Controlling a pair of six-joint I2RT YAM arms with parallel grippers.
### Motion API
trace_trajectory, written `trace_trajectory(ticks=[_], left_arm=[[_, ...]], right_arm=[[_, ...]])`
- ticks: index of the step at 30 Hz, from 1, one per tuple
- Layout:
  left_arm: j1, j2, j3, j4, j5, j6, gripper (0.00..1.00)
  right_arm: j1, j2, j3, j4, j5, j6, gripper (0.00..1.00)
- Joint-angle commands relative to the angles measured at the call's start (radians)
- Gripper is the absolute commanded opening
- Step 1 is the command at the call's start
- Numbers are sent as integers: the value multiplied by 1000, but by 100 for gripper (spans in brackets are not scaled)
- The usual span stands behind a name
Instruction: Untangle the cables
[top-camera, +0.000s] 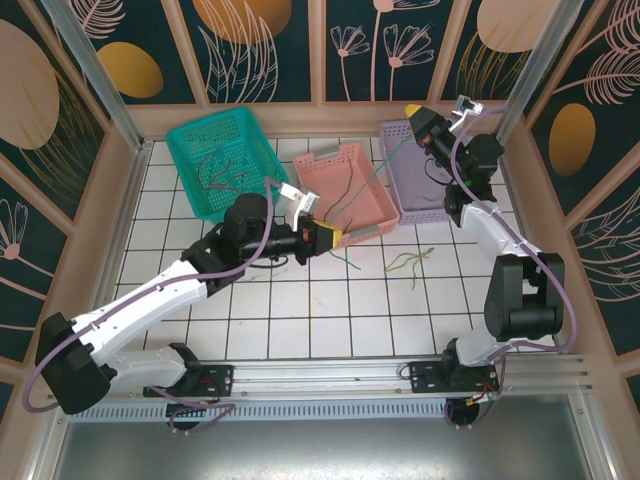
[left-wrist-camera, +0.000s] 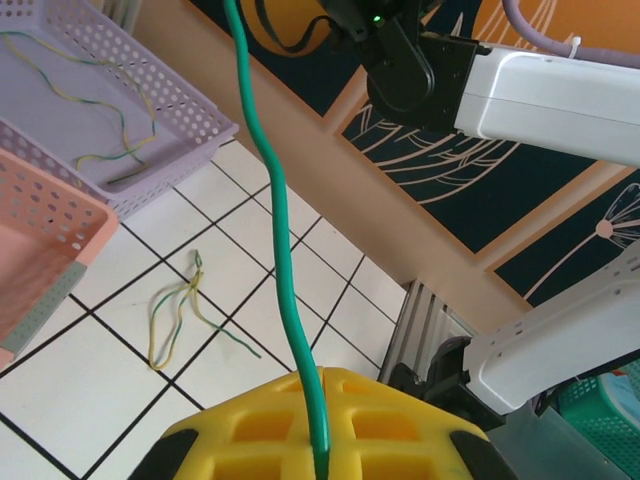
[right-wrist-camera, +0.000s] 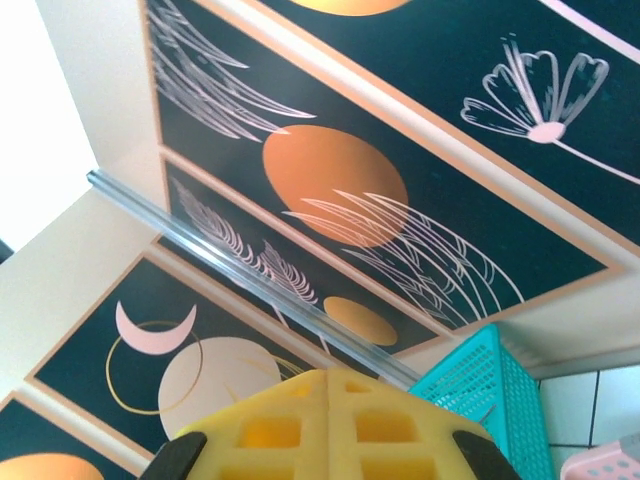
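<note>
The pink basket is sitting just beyond our left gripper, the lilac basket beneath our right gripper. We are clamping the green cable in the left; the right is pressed closed. Loose cables are lying ahead of the left.

A pink basket sits toward the back of the white-tiled worktop. Just to its left stands a teal basket, turned at an angle. Close against its right side stands a lilac basket. A grey strip runs along the pink basket's near right edge. Behind it rise dark wall panels with pale leaf outlines and orange discs. Well in front of it, an aluminium rail crosses the worktop's near edge.
</note>
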Motion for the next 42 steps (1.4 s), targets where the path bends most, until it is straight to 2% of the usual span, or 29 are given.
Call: trace_trajectory(ticks=[1, 6, 13, 16, 18, 20, 21, 22, 23, 25, 28, 31, 34, 37, 40, 42], left_arm=[[-17, -77, -49, -102, 91, -15, 0], [-16, -90, -70, -138, 88, -7, 0], [-16, -83, -108, -192, 124, -1, 0], [-16, -89, -109, -206, 91, 5, 0], [-16, -84, -79, -221, 44, 10, 0], [-17, -67, -36, -219, 4, 9, 0], [-17, -61, -19, -209, -10, 6, 0], [-16, -56, -2, -192, -25, 2, 0], [-17, -53, 1, -179, -42, 1, 0], [-17, -41, 66, -177, -63, 14, 0], [-17, -6, 137, -218, -67, 61, 0], [-16, 39, 190, -266, -60, 118, 0], [-18, 77, 224, -294, -61, 164, 0], [-16, 111, 246, -301, -53, 190, 0], [-16, 137, 260, -293, -40, 199, 0], [-17, 145, 264, -288, -35, 200, 0]], right_arm=[[-122, 30, 12, 122, 212, -96, 0], [-156, 33, 57, 143, 171, -184, 0], [-166, 18, 119, 116, 78, -417, 0], [-168, 26, 183, 15, 19, -448, 0], [-162, 31, 292, -279, 38, -431, 0], [-141, 15, 385, -585, 107, -378, 0], [-127, 4, 403, -706, 148, -328, 9], [-111, -8, 412, -809, 138, -288, 21], [-86, -25, 423, -904, 140, -268, 29], [-39, -49, 443, -1155, 191, -219, 36], [-17, -87, 371, -1353, 52, -36, 40], [18, -155, 258, -1412, -100, 73, 41], [65, -254, 196, -1435, -94, 152, 48], [115, -320, 109, -1316, -137, 281, 57], [162, -324, 88, -1270, -137, 320, 58], [183, -312, 84, -1267, -120, 321, 52]])
